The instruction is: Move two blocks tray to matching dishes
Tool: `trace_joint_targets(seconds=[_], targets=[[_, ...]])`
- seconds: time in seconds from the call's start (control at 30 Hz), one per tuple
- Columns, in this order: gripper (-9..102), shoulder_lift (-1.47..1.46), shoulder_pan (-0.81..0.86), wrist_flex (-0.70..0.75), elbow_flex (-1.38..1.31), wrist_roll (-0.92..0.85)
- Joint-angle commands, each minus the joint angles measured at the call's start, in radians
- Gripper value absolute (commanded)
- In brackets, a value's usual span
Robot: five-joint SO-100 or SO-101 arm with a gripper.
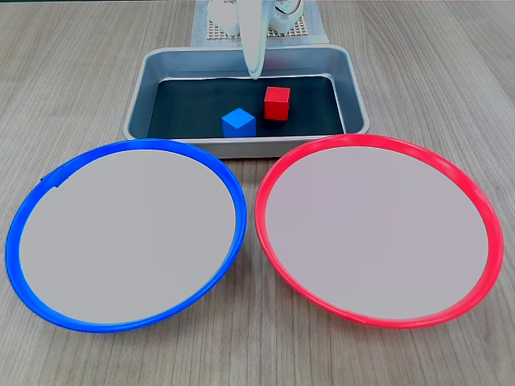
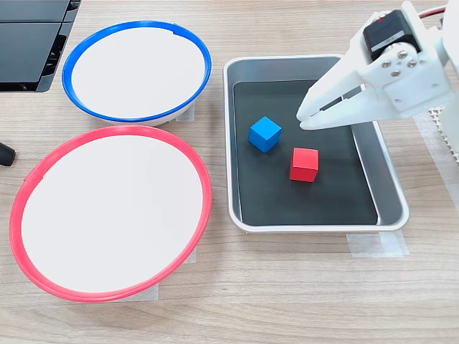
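The grey metal tray holds both cubes on its dark floor. The blue block and the red block lie a short gap apart. My white gripper hangs above the tray floor, its tips together and holding nothing. In a fixed view they sit just above and right of the blue block and above the red one. The blue-rimmed dish and the red-rimmed dish stand side by side next to the tray, both with bare pale insides.
A black flat device lies beyond the blue-rimmed dish at the table's corner, and a small black object pokes in at the edge. The arm's base stands on a white mesh mat behind the tray. Tape strips hold the tray down.
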Motion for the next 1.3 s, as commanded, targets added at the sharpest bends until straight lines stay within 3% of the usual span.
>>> trace_joint_targets(seconds=[0.0, 0.87, 0.93, 1.03, 1.27], targets=[[0, 0.023, 0.0, 0.003, 0.002, 0.002], [1, 0.023, -0.003, 0.002, 0.002, -0.009], [0, 0.021, -0.011, -0.011, -0.009, -0.155], [0, -0.069, -0.026, -0.091, -0.028, -0.571], [5, -0.583, 0.091, -0.074, -0.345, -0.844]])
